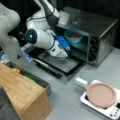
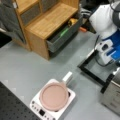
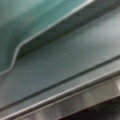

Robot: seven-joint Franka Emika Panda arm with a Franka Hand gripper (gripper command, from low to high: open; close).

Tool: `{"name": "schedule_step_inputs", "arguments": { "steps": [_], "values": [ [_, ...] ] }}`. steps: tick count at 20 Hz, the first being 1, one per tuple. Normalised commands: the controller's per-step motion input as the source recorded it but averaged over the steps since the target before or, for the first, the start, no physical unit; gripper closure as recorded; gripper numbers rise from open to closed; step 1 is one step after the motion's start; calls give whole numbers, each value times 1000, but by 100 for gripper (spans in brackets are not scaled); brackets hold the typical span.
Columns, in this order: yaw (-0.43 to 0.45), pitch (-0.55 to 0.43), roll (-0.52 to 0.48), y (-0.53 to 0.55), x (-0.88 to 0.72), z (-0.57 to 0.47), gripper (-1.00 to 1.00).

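Observation:
In a front view my gripper [image 1: 67,50] reaches low over the open oven door [image 1: 58,62], its tip at the mouth of the toaster oven [image 1: 100,32]. Inside the oven a teal bowl [image 1: 73,36] with something red in it rests on a teal tray [image 1: 81,45]. The gripper is nearest that tray's front edge. The wrist view shows the teal tray [image 3: 30,22] with its raised rim close up, and the oven's metal sill [image 3: 75,95] below it; no fingers appear there. In a front view the white and blue wrist [image 2: 106,50] hangs above the door [image 2: 93,68].
A pink pan [image 1: 101,95] with a white handle sits on a white cooktop [image 1: 111,111], also seen as the pan [image 2: 53,96]. A wooden cabinet [image 2: 47,22] has an open grey drawer [image 2: 62,35] holding yellow and green items. Grey tabletop [image 2: 27,65] lies between.

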Motion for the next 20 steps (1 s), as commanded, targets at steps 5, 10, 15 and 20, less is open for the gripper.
{"name": "schedule_step_inputs", "arguments": {
  "steps": [5,10,15,20],
  "values": [
    [-170,-80,-47,323,-391,22,-100],
    [-166,-46,-70,250,-437,67,-100],
    [-184,-36,-86,216,-358,97,-100],
    [-194,-37,-107,198,-374,73,-100]
  ]
}}
